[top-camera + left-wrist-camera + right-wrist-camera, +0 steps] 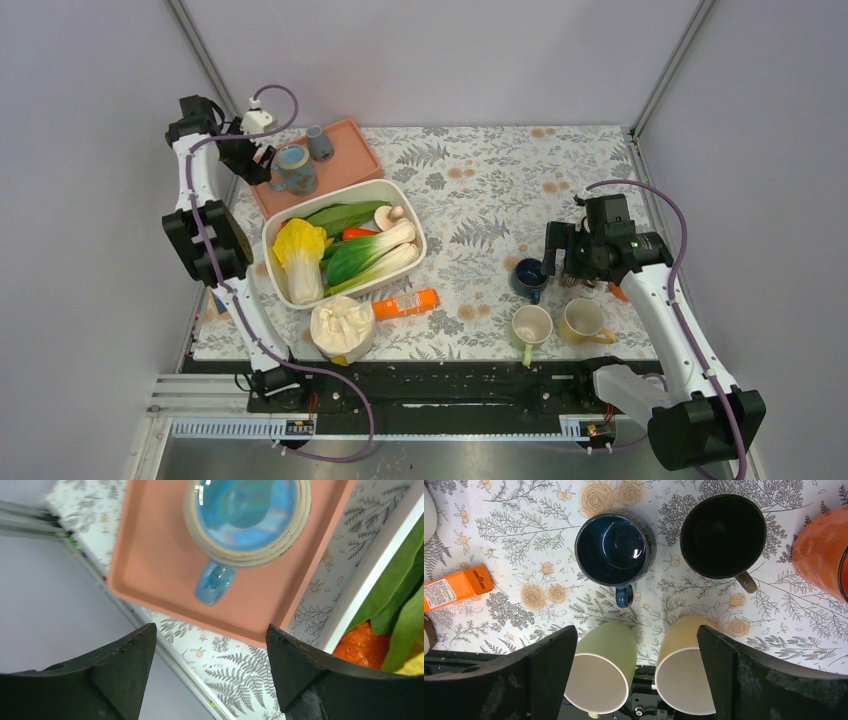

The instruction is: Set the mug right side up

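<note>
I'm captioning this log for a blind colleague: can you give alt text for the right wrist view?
Four mugs stand mouth-up on a floral tablecloth below the open right gripper: a navy mug and a black mug farther out, a green mug and a yellow mug nearer. An orange box lies at the left edge.

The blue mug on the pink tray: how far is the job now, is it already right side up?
Not yet: the blue mug still stands upside down on the pink tray. In hand: nothing; the left gripper hangs open above it, and the right gripper is open and empty too. Left: to grip the mug with the left gripper, turn it over and set it down mouth up.
</note>
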Action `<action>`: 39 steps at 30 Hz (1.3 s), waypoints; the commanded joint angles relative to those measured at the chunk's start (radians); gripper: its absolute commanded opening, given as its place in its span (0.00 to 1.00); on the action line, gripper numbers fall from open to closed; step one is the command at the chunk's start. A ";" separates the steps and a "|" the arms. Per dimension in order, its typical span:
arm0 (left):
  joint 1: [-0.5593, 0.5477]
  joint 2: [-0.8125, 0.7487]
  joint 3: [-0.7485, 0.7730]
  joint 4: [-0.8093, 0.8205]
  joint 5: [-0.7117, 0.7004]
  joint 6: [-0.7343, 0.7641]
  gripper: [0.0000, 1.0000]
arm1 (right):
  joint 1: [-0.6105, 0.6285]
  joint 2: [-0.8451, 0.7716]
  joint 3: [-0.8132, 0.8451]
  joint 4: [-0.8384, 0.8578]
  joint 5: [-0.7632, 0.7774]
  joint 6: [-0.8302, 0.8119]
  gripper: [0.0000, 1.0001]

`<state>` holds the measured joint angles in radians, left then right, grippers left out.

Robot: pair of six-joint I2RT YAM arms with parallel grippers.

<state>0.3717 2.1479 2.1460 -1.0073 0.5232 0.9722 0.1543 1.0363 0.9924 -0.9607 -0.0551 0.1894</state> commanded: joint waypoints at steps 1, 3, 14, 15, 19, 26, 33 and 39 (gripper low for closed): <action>-0.007 0.080 0.037 -0.004 0.008 0.105 0.85 | -0.004 -0.025 0.001 0.037 -0.026 -0.014 1.00; -0.008 0.108 0.057 0.048 0.006 0.050 0.87 | -0.004 -0.023 0.002 0.034 -0.025 -0.014 0.99; -0.022 0.059 -0.090 0.147 0.067 0.037 0.55 | -0.004 -0.047 0.003 0.027 -0.038 -0.005 0.99; -0.021 0.035 -0.133 0.151 0.075 0.052 0.54 | -0.004 -0.045 0.004 0.027 -0.038 -0.005 0.99; -0.021 -0.036 -0.247 0.138 0.104 0.094 0.54 | -0.004 -0.031 0.005 0.025 -0.041 -0.004 0.99; -0.025 -0.038 -0.238 0.188 0.131 -0.031 0.55 | -0.004 -0.029 0.005 0.024 -0.048 -0.005 0.99; -0.052 -0.009 -0.255 0.368 -0.033 -0.184 0.58 | -0.003 -0.037 0.005 0.025 -0.049 -0.004 0.99; -0.057 0.026 -0.206 0.318 0.026 -0.180 0.42 | -0.004 -0.035 0.005 0.022 -0.051 -0.003 0.99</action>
<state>0.3214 2.1677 1.8900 -0.6998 0.5182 0.8032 0.1543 1.0119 0.9924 -0.9554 -0.0784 0.1886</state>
